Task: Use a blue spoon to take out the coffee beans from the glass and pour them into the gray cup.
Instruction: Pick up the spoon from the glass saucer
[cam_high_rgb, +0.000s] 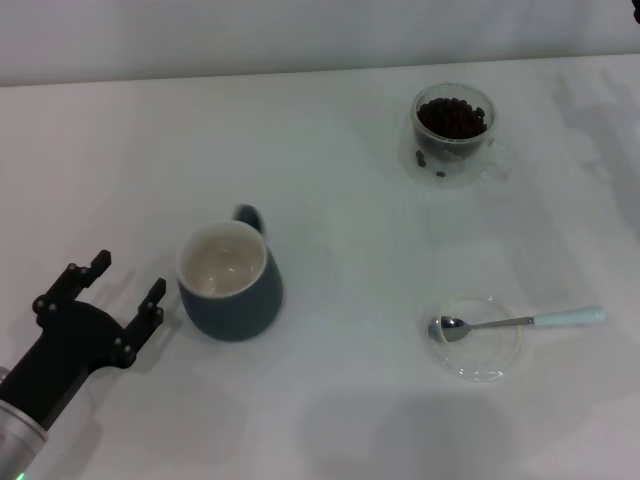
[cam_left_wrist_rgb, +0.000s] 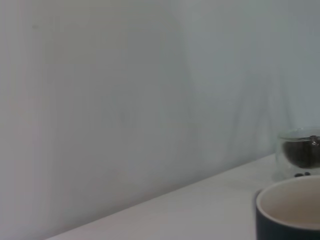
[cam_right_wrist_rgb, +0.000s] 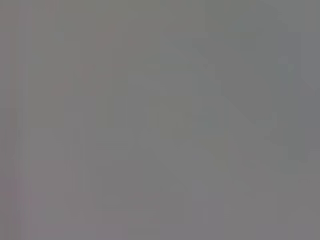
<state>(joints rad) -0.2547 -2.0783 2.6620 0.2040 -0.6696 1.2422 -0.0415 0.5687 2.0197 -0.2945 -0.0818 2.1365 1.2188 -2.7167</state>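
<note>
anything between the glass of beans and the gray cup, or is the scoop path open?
Nothing visible stands between them. The glass sits far right, the gray cup near left, with bare table between. The blue spoon lies on a clear saucer, off that line. The left hand is open beside the cup.

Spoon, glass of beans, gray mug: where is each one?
blue spoon (cam_high_rgb: 568, 318), head view, pale handle.
glass (cam_high_rgb: 452, 133), head view, clear wall below the beans.
gray cup (cam_high_rgb: 243, 303), head view, outer wall.

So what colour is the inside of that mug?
Cream-white inside the gray cup, against its dark blue-gray outside. The head view shows it best.
</note>
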